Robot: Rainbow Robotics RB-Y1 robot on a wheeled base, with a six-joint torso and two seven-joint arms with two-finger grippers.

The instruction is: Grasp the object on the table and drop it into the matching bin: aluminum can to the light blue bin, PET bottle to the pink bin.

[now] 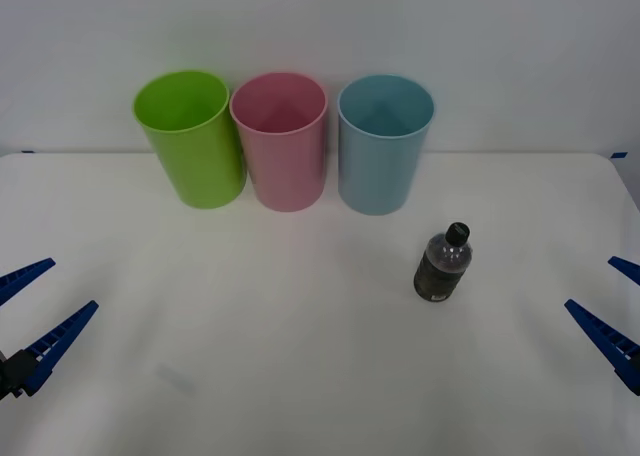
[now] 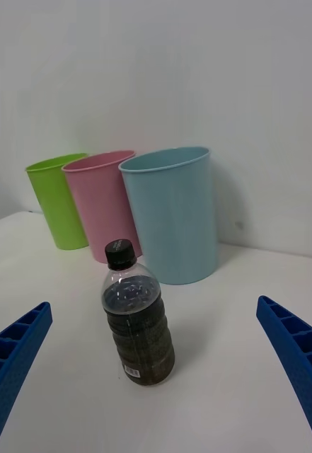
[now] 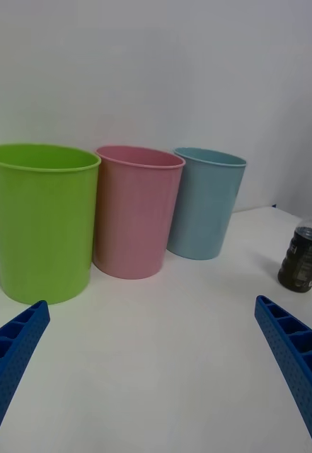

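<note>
Right gripper well above the bench, fingers spread wide, holding nothing — PET bottle upright just ahead, between the fingers' line of sight, in front of the light blue bin. Left gripper likewise agape, well apart from the bottle, facing pink bin and green tub. Both arms cut off at frame edges.

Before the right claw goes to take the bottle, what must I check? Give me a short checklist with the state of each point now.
1. PET bottle standing upright on the table: ok.
2. Black cap on: ok.
3. Right claw open: ok.
4. Bottle between the right claw's fingers in the right wrist view: ok, but not yet reached.
5. Pink bin upright, mouth open: ok.
6. Left claw open at the near left, away from the bottle: ok.
</note>
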